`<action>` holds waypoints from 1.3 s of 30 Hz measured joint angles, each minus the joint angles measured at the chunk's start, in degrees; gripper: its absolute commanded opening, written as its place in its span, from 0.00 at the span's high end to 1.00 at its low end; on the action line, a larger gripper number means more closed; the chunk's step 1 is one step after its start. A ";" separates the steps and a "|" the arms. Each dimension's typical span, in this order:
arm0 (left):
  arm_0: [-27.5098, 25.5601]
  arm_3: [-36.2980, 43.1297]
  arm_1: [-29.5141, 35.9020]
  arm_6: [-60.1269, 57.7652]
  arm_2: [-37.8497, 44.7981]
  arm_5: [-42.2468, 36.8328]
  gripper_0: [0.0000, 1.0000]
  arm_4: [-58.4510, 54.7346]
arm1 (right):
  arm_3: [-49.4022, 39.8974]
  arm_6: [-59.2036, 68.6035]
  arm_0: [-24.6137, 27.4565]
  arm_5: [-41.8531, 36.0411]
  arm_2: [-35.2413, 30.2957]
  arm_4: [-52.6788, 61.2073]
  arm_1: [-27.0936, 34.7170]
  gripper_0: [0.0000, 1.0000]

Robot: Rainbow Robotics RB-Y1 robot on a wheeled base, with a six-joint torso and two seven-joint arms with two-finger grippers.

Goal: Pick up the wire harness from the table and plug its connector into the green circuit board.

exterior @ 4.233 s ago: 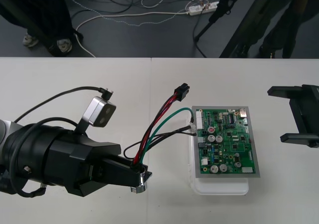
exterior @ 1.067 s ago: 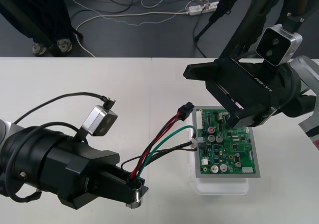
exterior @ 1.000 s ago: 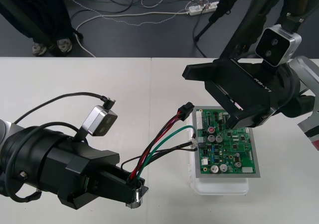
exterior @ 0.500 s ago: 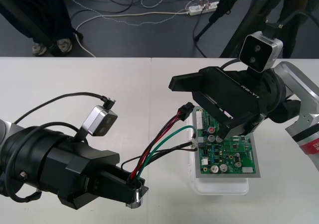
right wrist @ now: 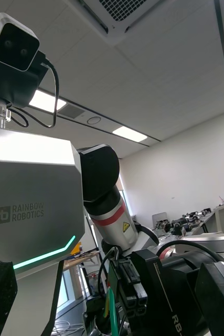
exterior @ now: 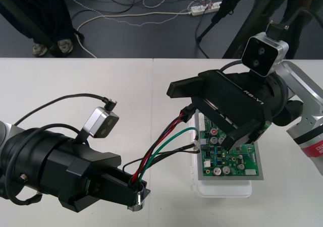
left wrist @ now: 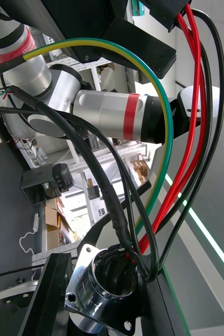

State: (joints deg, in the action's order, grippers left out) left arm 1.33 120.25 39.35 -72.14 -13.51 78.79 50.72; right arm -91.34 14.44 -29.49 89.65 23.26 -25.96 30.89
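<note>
— Table point(exterior: 126, 86) is the biggest thing. What is over it?
— Two big black arms. The left gripper point(exterior: 133, 189) is low, by the near edge. It is pinched tight on the round metal socket point(exterior: 137, 201) of the harness point(exterior: 156, 154).
— And the other one?
— The right gripper point(exterior: 199, 118) hangs over the far-left part of the green board point(exterior: 237, 161). Its fingers point(exterior: 176, 88) are spread wide and hold nothing.
— Where is the board?
— On its white base point(exterior: 222, 190), on the right half of the table.
— And the wires point(exterior: 164, 138)?
— Red, black and green. They run from the socket across to the board's left side.
— The little black plug point(exterior: 187, 112)?
— It is at the end of the red and black wires, just beside the board's far-left corner, in the gap between the right gripper's open fingers. It is not in the board. I cannot tell if a finger touches it.
</note>
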 measured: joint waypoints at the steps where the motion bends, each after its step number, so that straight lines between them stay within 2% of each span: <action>1: 0.00 0.00 0.00 0.00 0.00 0.00 1.00 0.00 | 0.00 0.00 0.00 0.00 0.06 0.00 -0.01 0.00; 2: 0.00 0.00 0.00 0.00 0.00 0.00 1.00 0.00 | 0.00 0.00 0.00 0.00 0.13 0.00 -0.02 0.00; 3: 0.00 0.00 0.00 0.00 0.00 0.00 1.00 0.00 | 0.00 0.01 0.00 0.00 0.18 0.00 -0.03 0.17; 4: 0.00 0.00 0.00 0.00 0.00 0.00 1.00 0.00 | 0.00 0.01 0.00 0.00 0.21 0.00 -0.05 0.39; 6: 0.00 0.00 0.00 0.00 0.00 0.00 1.00 0.00 | 0.00 0.01 0.00 0.00 0.24 0.00 -0.08 0.99; 38: 0.00 0.01 -0.19 0.00 0.00 -0.01 1.00 -0.03 | -0.49 0.01 0.00 0.00 1.01 0.77 -1.14 1.00; 39: 0.00 0.01 -0.21 0.00 0.00 -0.01 0.64 -0.03 | -0.49 0.01 0.00 0.00 1.01 0.79 -1.14 1.00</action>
State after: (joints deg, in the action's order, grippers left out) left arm 1.34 120.26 39.15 -72.13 -13.51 78.78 50.69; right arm -91.83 14.45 -29.50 89.65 24.27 -25.17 29.75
